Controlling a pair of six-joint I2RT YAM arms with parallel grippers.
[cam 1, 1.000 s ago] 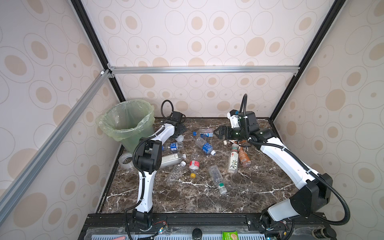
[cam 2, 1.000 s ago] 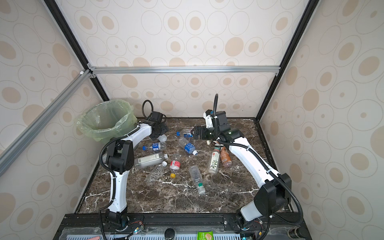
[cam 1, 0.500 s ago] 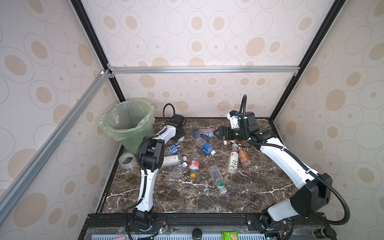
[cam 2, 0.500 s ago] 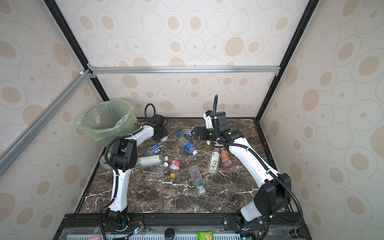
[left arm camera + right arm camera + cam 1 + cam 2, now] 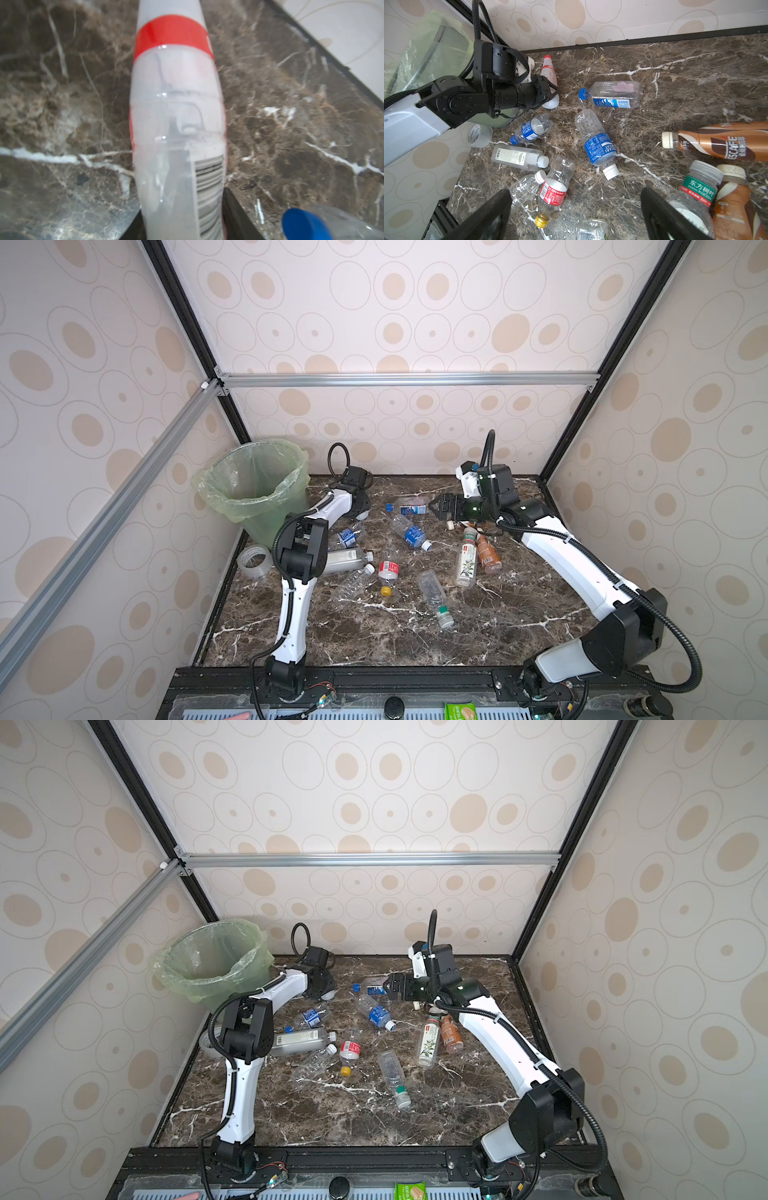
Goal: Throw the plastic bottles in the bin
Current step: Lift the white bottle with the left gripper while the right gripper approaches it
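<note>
Several plastic bottles lie scattered on the marble table [image 5: 374,639]. My left gripper [image 5: 182,212] is shut on a white bottle with a red band [image 5: 176,99], its black fingers pressed to both sides. That bottle [image 5: 549,72] lies on the table near the back wall, beside the bin [image 5: 249,506], a tall tapered basket lined with a pale green bag. In both top views the wrist hides most of this grip [image 5: 360,512]. My right gripper [image 5: 575,205] hangs open above the back middle of the table [image 5: 440,506], nothing between its fingers.
Near it lie a flat blue-labelled bottle [image 5: 411,506], a round blue-labelled one [image 5: 409,531], a green-labelled tea bottle [image 5: 465,560] and a brown coffee bottle [image 5: 486,553]. A red-labelled bottle [image 5: 388,570] and a white-labelled one [image 5: 345,560] lie mid-table. A clear tape roll [image 5: 254,560] sits by the bin.
My left gripper's jaws have closed from wide open onto the white bottle, and the left arm has shifted slightly to the right and down. The right arm has not moved.
</note>
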